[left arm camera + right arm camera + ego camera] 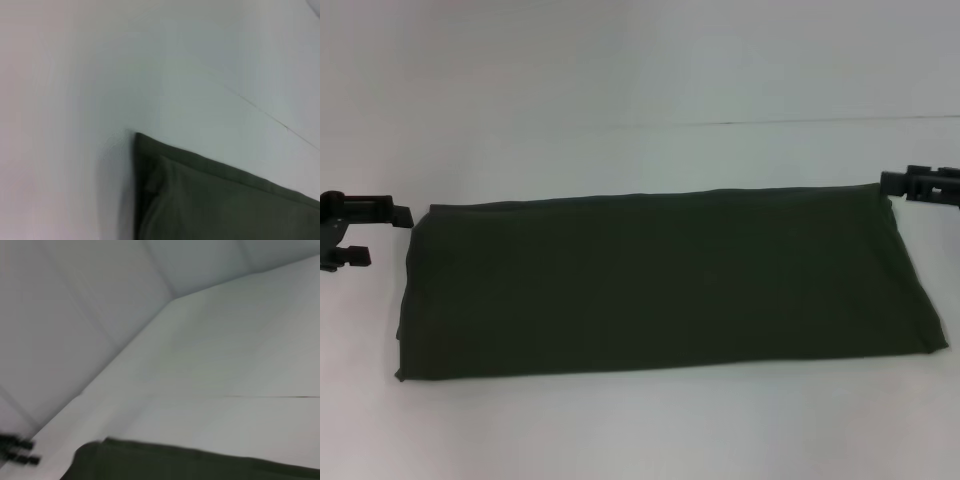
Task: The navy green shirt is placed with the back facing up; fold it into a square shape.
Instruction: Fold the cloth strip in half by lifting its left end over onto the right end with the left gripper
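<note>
On the white table (640, 60) the navy green shirt (660, 285) lies folded into a wide band; soft, limp, light, best pinched at end corners; left gripper (360, 235) parted and empty, right gripper (920, 186) state unclear

Left gripper (365, 232) low at the left edge, fingers apart; right gripper (920, 186) at the right edge.

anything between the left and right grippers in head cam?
Only the folded shirt, a wide flat rectangle on the white table. In the head view the left gripper is just off its far left corner and the right gripper at its far right corner.
</note>
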